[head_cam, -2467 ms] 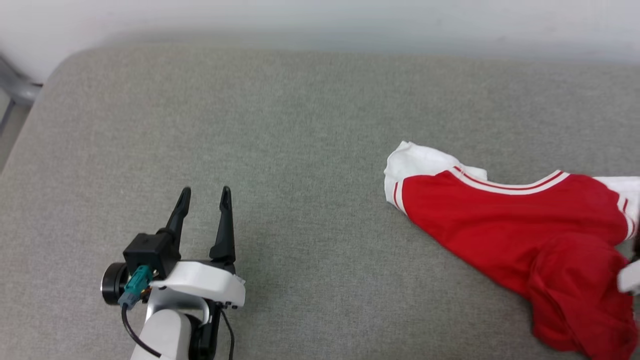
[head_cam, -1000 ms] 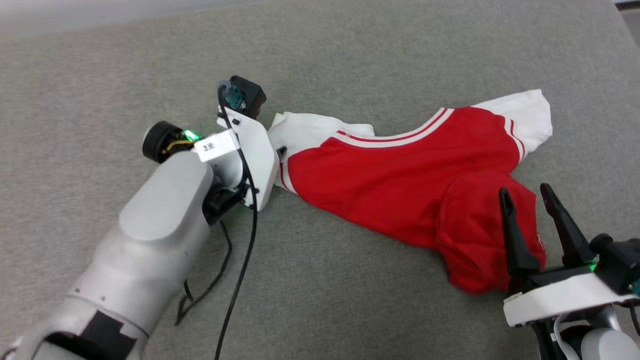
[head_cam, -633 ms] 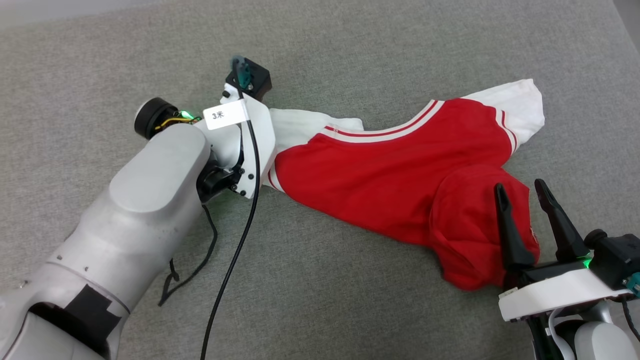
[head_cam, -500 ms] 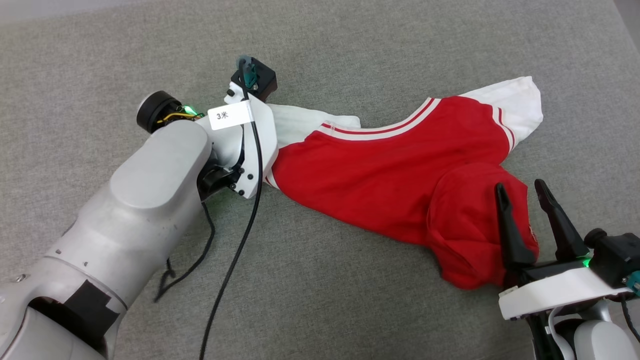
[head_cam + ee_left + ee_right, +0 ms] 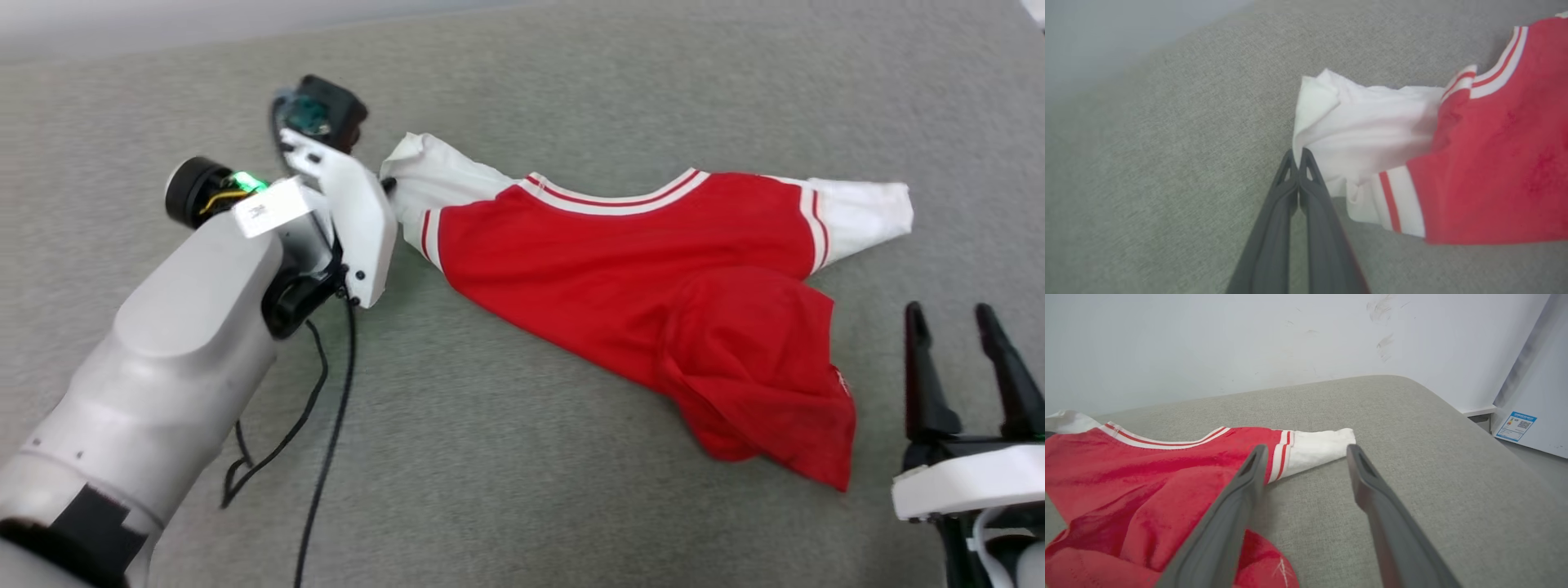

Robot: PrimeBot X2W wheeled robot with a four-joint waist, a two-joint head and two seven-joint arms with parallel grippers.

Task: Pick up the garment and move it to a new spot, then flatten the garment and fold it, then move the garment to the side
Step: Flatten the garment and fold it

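Your left gripper (image 5: 1299, 154) is pinched tight on the far left sleeve of the soft red jersey shirt (image 5: 620, 269), which lies on the grey cloth surface (image 5: 522, 457). Your right gripper (image 5: 949, 314) is spread wide at the near right, holding nothing.

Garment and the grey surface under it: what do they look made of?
Garment: thin, soft, matte knit, probably jersey; it drapes and bunches in loose folds.
Surface: matte grey woven upholstery, going by its fine heathered weave; likely padded, given the rounded corner.
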